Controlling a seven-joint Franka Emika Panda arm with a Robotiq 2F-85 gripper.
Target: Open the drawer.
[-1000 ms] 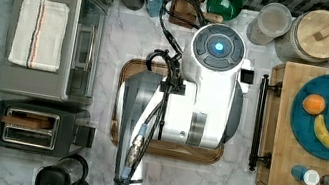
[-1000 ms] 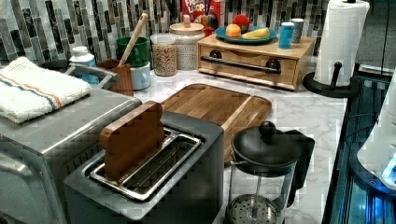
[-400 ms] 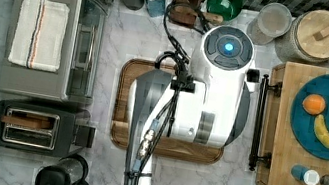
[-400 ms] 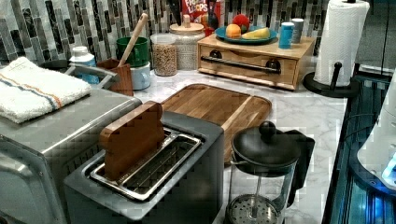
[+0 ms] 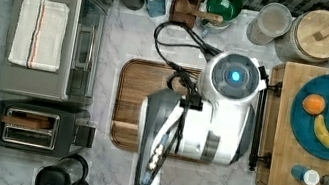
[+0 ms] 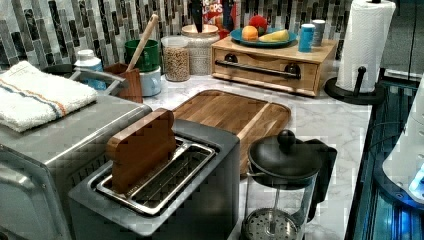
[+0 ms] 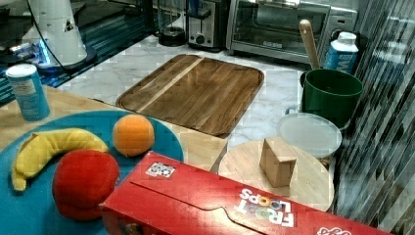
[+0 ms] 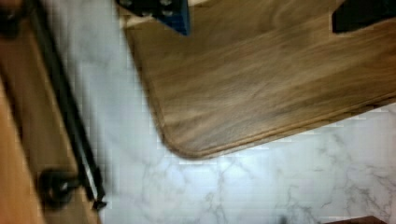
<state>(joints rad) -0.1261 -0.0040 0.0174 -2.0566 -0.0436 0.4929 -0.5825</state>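
When I looked down from the top view, the robot arm (image 5: pixel 198 123) hung over the cutting board (image 5: pixel 138 103), with its round white end close to the drawer (image 5: pixel 272 126) on the top view's right; the thin black handle (image 5: pixel 258 123) ran along the drawer's front, and the box above it held a blue plate (image 5: pixel 299 120) of fruit; I could not tell if the pincer was spread or pressed together. From the left view, the drawer (image 6: pixel 265 67) sat shut at the back of the counter, its handle (image 6: pixel 257 69) standing a little way off the wood on two knobs. From the wrist view, the handle (image 8: pixel 65 116) looked like a stiff, smooth bar beside the board (image 8: pixel 261 84). I guessed the drawer was light and would slide straight out; the middle of the bar looked best to grab, so it would not jam.
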